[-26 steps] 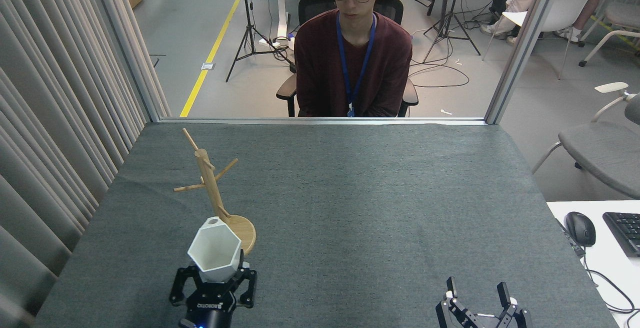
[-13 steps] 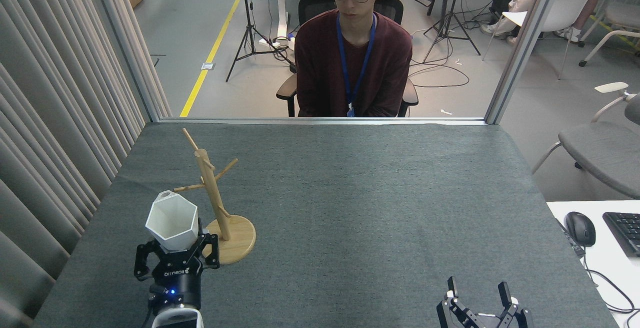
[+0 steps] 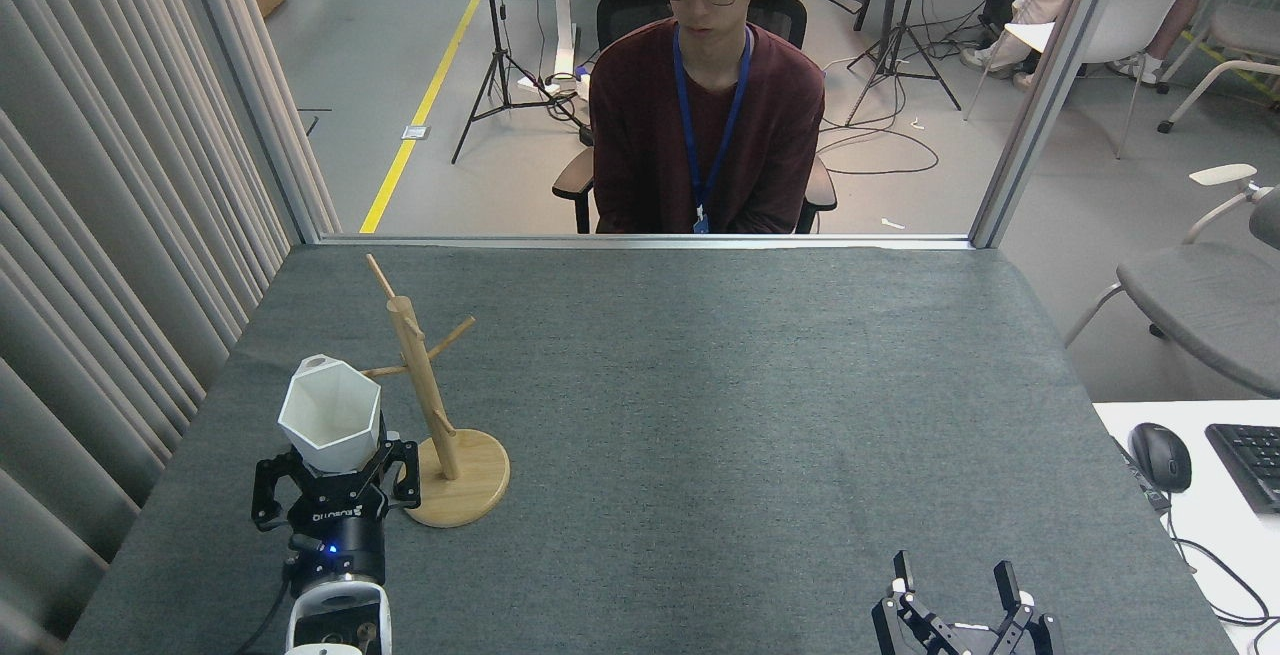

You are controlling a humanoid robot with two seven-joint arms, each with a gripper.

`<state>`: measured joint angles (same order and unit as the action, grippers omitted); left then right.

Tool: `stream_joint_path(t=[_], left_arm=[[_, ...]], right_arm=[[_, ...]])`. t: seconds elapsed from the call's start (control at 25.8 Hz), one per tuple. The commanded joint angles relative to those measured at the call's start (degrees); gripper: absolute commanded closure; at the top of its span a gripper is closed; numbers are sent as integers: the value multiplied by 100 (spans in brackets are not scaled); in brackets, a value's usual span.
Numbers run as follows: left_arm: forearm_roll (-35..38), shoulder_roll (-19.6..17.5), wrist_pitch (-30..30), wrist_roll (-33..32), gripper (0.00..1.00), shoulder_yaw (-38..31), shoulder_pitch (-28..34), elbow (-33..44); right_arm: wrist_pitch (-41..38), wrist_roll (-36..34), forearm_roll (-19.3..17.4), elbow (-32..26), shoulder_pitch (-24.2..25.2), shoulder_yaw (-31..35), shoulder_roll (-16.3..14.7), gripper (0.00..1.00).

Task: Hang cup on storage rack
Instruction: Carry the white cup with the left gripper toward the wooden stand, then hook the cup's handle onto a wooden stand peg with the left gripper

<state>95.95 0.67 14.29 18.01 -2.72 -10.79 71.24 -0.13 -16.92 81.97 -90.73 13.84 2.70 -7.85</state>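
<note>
Since earlier, left hand (image 3: 331,480), pinching the cup (image 3: 331,415), has shifted toward nine o'clock of the storage rack (image 3: 432,405); hanging remains undone. Right hand (image 3: 958,595) spread, idle.

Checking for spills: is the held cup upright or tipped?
Upright: the cup sits in the left pincer, its hexagonal rim facing up, with nothing seen inside.
</note>
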Motion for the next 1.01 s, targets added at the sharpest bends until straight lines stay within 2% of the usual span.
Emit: stream_joint_path(t=[0.0, 0.31, 0.43, 0.85, 0.93, 0.97], left_arm=[[574, -23, 12, 36, 50, 9, -11, -146], [890, 12, 12, 36, 50, 17, -20, -278], [1119, 12, 21, 36, 47, 17, -55, -410], [1857, 12, 38, 71, 48, 17, -161, -647], [1848, 12, 38, 80, 43, 17, -161, -647], [1831, 12, 38, 80, 35, 17, -161, -647]], right_arm=[[4, 22, 3, 47, -30, -6, 2, 1], [4, 22, -5, 55, -30, -6, 38, 1], [4, 13, -5, 55, -30, 3, 38, 1], [4, 13, -5, 55, -30, -6, 55, 1], [4, 13, -5, 55, -30, -6, 55, 1], [4, 13, -5, 55, -30, -6, 55, 1]])
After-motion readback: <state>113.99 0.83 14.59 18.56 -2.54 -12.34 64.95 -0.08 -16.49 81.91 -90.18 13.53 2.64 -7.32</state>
